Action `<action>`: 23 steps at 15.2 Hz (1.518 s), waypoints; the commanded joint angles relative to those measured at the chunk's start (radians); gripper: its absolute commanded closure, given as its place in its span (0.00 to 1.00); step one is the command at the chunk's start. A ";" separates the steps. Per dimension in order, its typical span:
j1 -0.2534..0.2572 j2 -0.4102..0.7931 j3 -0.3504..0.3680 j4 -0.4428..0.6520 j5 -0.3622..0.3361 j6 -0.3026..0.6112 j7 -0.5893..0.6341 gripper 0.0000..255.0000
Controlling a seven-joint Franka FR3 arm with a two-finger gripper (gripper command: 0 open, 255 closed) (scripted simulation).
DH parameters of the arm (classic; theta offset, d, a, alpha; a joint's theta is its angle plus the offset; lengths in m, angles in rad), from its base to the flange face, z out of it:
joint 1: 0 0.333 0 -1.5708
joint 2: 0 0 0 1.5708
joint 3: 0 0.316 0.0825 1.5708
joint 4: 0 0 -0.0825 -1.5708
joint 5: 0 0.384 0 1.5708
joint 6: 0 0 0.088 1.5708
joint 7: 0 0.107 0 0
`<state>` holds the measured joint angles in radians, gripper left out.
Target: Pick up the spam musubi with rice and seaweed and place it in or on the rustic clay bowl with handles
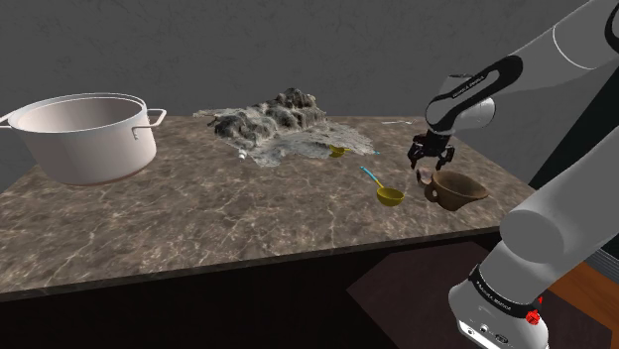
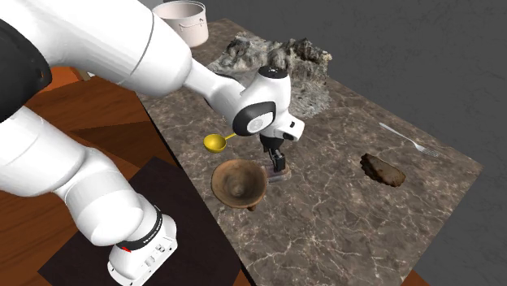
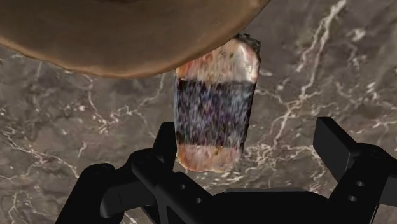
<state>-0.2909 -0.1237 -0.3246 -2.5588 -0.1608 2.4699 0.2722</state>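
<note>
Across the shoulder view from its left, a large pale pot (image 1: 87, 137) with two handles stands on the brown veined tabletop (image 1: 198, 218), well apart from the brown clay bowl (image 1: 458, 188). A rough grey heap (image 1: 283, 119) lies between pot and bowl, farther back. A yellow scoop (image 1: 389, 195) with a blue handle sits just beside the bowl, towards the pot. The black gripper (image 1: 433, 159) hangs close over the bowl's edge, on the shoulder view's left of it.

The second exterior view adds what the shoulder view leaves out. The spam musubi (image 2: 280, 174) lies flat on the tabletop just beside the bowl, directly under the gripper. Towards that view's right, well apart from the bowl, lie a dark brown lump (image 2: 382, 169) and a fork (image 2: 410, 140).

The wrist view gives the close detail: the musubi has pinkish ends and a dark speckled band round its middle, and one end reaches the bowl's rim. The fingers (image 3: 334, 143) stand wide apart with the musubi between them. It lies much nearer one finger and the other is clear of it, so nothing is clasped. Whether the nearer finger touches it I cannot tell.

The white arm (image 1: 556, 59) carries white lettering (image 1: 466, 87) on its dark joint bands, too small to read.
</note>
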 commanded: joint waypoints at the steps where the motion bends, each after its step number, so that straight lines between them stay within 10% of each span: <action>1: -0.002 0.030 -0.006 -0.001 0.008 0.032 -0.008 0.00; 13: -0.001 0.092 -0.011 -0.012 0.029 0.103 -0.024 0.00; 14: -0.001 0.092 -0.011 -0.012 0.029 0.103 -0.024 1.00; 23: -0.001 0.071 -0.010 -0.015 0.022 0.096 -0.017 1.00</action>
<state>-0.2920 -0.0526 -0.3341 -2.5738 -0.1384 2.5660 0.2549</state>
